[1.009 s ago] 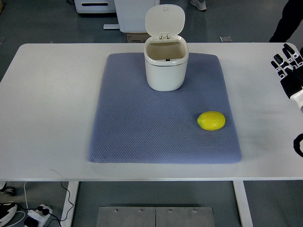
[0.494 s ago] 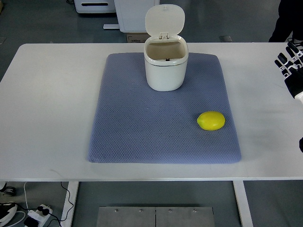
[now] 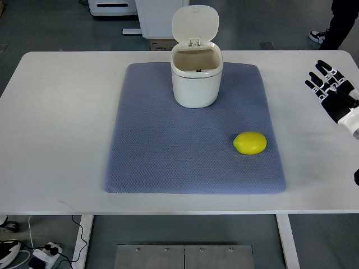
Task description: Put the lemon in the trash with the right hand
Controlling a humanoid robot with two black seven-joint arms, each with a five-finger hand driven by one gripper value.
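Observation:
A yellow lemon [image 3: 250, 143] lies on the right side of a blue-grey mat [image 3: 168, 145]. At the mat's far edge stands a white trash bin [image 3: 196, 78] with its lid flipped up and the inside showing. My right hand [image 3: 328, 85] hovers over the table's right edge, well to the right of the lemon and a bit farther back. Its black and white fingers [image 3: 320, 75] are spread and hold nothing. The left arm does not show.
The white table [image 3: 56, 123] carries the mat. A person's dark leg and shoe [image 3: 336, 25] stand beyond the table's far right corner. White furniture and a cardboard box sit behind the bin on the floor.
My right hand has shifted left, farther onto the table, with more of its fingers now showing. The lemon and the bin have stayed put.

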